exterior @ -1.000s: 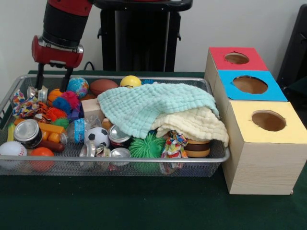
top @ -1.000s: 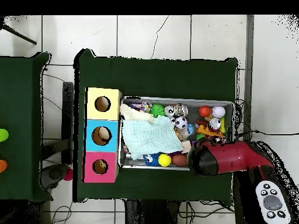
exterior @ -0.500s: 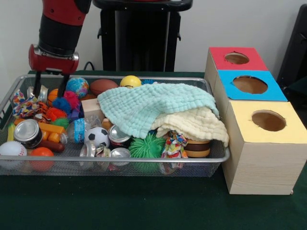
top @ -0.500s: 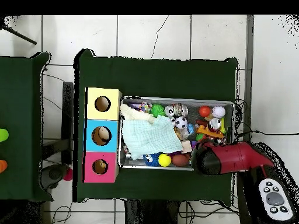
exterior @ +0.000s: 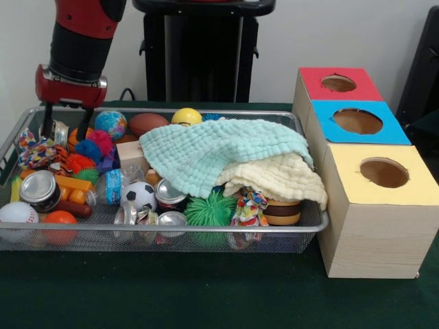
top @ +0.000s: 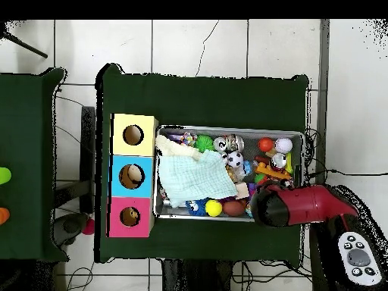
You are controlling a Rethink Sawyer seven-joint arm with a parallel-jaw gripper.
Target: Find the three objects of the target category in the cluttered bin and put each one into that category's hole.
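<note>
The silver wire-mesh bin [exterior: 206, 228] is full of toys, balls and cans. My gripper [exterior: 65, 129] is open and hangs over the bin's far left corner, fingers [exterior: 46, 122] pointing down. A small silver can [exterior: 60, 130] shows between them; I cannot tell if they touch it. A bit of orange fabric with dark stripes [exterior: 59, 155] lies just in front of the gripper. No pale yellow-tan animal toy shows. The red-topped box's hole [exterior: 338, 83] is at the far right. In the overhead view the arm [top: 299, 206] covers the gripper at the bin's corner [top: 301, 135], and the red box's hole [top: 130, 217] shows.
A mint cloth [exterior: 219, 151] and a pale yellow cloth [exterior: 281, 177] cover the bin's right half. Blue-topped [exterior: 357, 120] and yellow-topped [exterior: 384, 172] boxes stand in front of the red one. Spiky balls [exterior: 209, 209], a soccer ball [exterior: 139, 194] and cans [exterior: 39, 188] crowd the bin.
In the front view my gripper has moved left and down toward the bin's far left corner. It stays open. Nothing in the bin has moved.
</note>
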